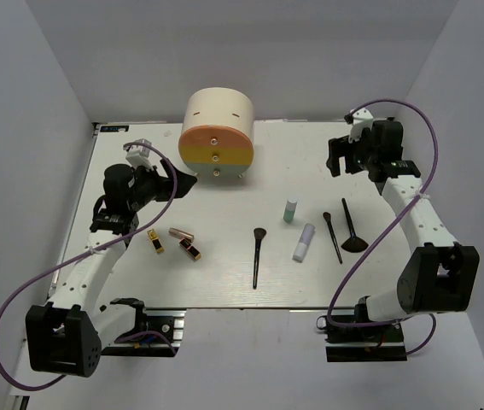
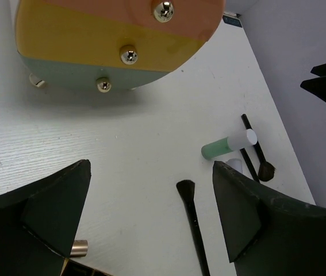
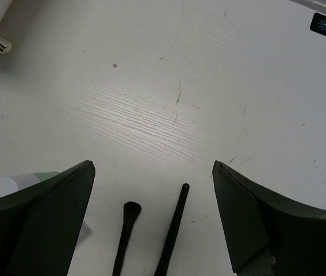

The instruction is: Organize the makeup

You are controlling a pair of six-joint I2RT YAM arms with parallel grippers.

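The left tool [image 1: 180,184] is hovering over the left part of the tabletop [image 1: 216,289] with its jaws standing wide and gripping nothing; the right tool [image 1: 342,157] is hanging over the far right corner, jaws equally wide and holding nothing; the makeup is lying loose along the near half of the tabletop; a gold-black lipstick [image 1: 155,242], a rose-gold lipstick [image 1: 181,231] and a 3rd lipstick [image 1: 190,249] are sitting close together below the left tool; a long black brush [image 1: 258,256] is lying near the middle; a small green bottle [image 1: 290,211] is sitting just beyond a white tube [image 1: 304,243]; to their right a thin brush [image 1: 333,237] and a fan brush [image 1: 351,229] are lying side by side, both well apart from the right tool; the cream half-round box [image 1: 216,128] is standing at the far edge with its 3 coloured drawer fronts facing the arms
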